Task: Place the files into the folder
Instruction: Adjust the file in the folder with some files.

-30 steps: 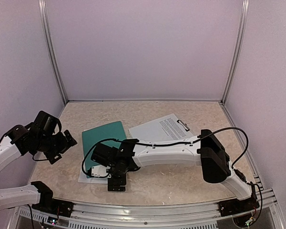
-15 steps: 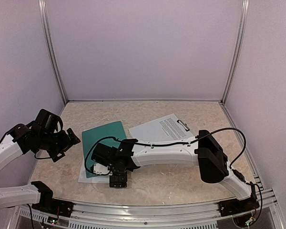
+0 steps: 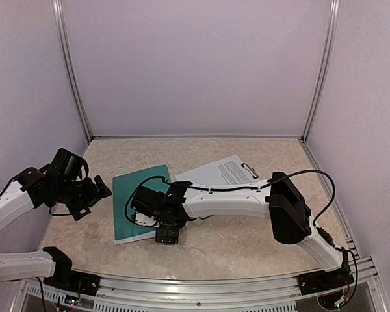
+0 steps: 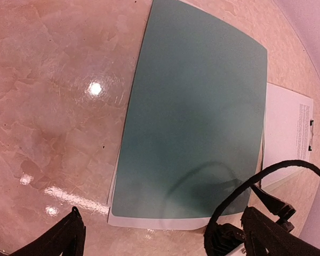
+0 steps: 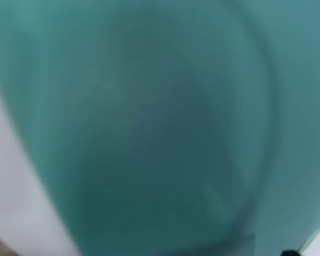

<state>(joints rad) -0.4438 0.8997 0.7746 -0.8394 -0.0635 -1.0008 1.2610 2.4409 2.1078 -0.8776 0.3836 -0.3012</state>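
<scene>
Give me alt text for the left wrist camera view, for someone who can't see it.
A closed dark teal folder lies flat on a marbled table, a white paper edge showing along its bottom edge. A printed sheet lies beside it on the right; the left gripper hangs above, jaws wide open.

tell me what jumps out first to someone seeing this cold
The dark teal folder lies flat on the left half of the table, white paper peeking out beneath it. The right arm stretches across, the right gripper low over the folder's near edge; a clipboard with a printed sheet lies to its right.
</scene>
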